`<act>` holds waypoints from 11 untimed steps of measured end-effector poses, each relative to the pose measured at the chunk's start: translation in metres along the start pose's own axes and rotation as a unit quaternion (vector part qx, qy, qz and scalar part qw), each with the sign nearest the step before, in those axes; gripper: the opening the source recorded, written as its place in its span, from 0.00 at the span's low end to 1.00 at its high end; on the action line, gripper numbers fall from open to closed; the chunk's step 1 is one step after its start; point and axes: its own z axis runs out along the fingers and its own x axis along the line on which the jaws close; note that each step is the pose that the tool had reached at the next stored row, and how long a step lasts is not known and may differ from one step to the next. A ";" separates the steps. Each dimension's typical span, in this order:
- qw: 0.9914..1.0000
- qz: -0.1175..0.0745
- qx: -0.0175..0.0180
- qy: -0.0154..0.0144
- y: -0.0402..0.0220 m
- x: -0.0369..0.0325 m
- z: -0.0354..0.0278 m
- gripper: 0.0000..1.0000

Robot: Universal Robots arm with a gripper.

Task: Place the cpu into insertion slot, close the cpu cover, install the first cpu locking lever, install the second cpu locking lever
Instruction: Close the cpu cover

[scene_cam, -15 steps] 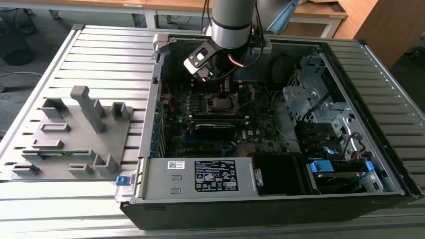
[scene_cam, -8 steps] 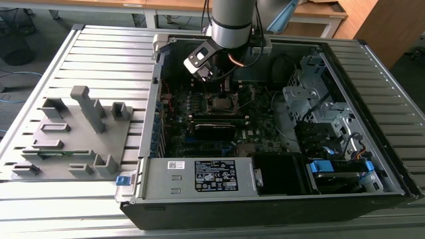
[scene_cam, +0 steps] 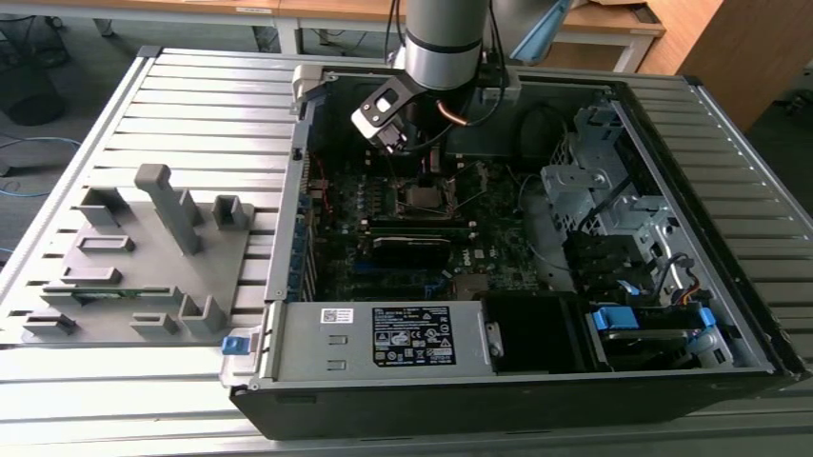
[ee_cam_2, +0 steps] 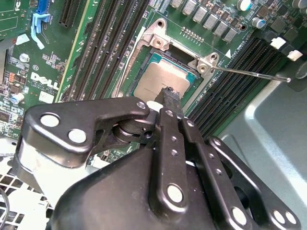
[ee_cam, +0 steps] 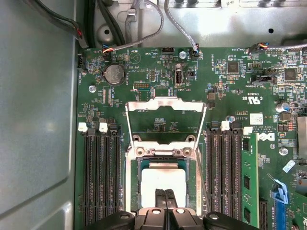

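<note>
Close over the cpu (ee_cam: 152, 184), the gripper (ee_cam: 166, 192) is held with fingers pressed together, nothing pinched. The cpu is seated in the insertion slot (ee_cam: 134, 191). Beyond it, the cpu cover (ee_cam: 165, 103) is raised open.

Black printed label (scene_cam: 413, 335) on power supply casing (scene_cam: 311, 350), print too small to read. White lettering (ee_cam_2: 44, 81) on green circuit board (ee_cam_2: 96, 28).

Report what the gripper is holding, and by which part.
Nothing is held. The gripper has its jaws shut together, nothing between them, tips over the cpu lying in the insertion slot; the cpu cover stands open.
</note>
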 end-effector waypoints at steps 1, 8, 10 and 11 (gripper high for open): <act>1.000 0.000 0.000 0.000 0.0000 0.0000 0.0000 0.11; 1.000 0.000 0.000 0.000 0.0001 0.0001 -0.0021 0.11; 1.000 0.000 0.000 0.000 0.0001 0.0001 -0.0030 0.11; 1.000 0.000 0.000 0.000 0.0001 0.0002 -0.0032 0.11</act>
